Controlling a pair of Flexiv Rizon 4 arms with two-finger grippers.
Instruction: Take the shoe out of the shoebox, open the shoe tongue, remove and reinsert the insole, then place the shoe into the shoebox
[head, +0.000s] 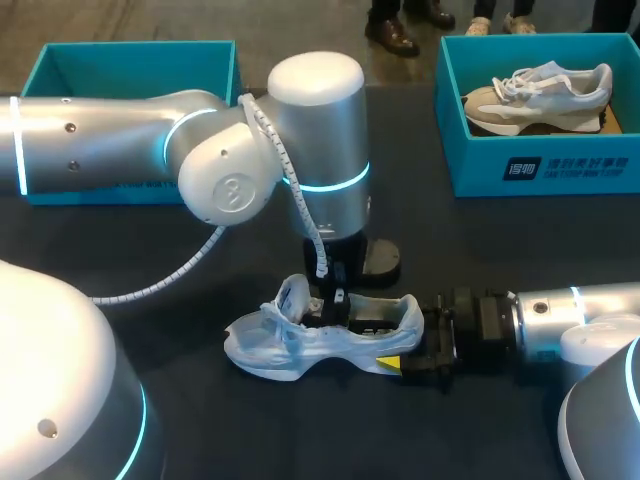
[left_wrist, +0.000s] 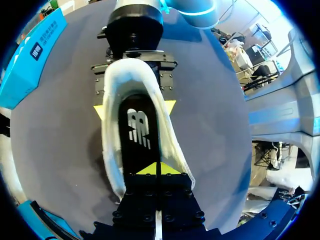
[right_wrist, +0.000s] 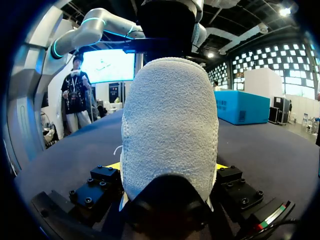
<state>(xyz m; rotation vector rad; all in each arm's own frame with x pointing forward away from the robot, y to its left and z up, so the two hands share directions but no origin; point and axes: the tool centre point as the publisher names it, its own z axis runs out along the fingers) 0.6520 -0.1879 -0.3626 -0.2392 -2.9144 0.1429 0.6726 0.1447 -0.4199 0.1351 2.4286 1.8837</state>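
Between the fingers of our right tool (head: 405, 352) sits the heel of the white sneaker (head: 300, 345). One yellow tip presses each side of the heel, so this tool is clamped on the shoe. We judge that the grip is there to act as a vise: with the heel pinned low against the bench (head: 500, 250), the sneaker lies sole-down and should not slide or roll while the other arm works inside it.

Our left tool (left_wrist: 160, 169) comes straight down into the shoe's mouth, with its two yellow tips pressed together into a single point. Directly under and ahead of those tips lies the black insole (left_wrist: 137, 130), flat in the shoe and running from the tips toward the heel held by the right tool. The tips rest at the insole's near part. We cannot tell whether a fold of it is caught between them or whether they only touch its surface. The tongue (head: 293, 295) stands up just on the toe side of the left tool, which leaves the opening clear for a vertical approach.

We read this as the insole step, with either its lifting or its seating about to follow.

A teal shoebox (head: 130, 48) stands well behind the left tool, past our left arm. A second teal shoebox (head: 540, 165), well beyond the right tool, holds a second sneaker (head: 540, 95).
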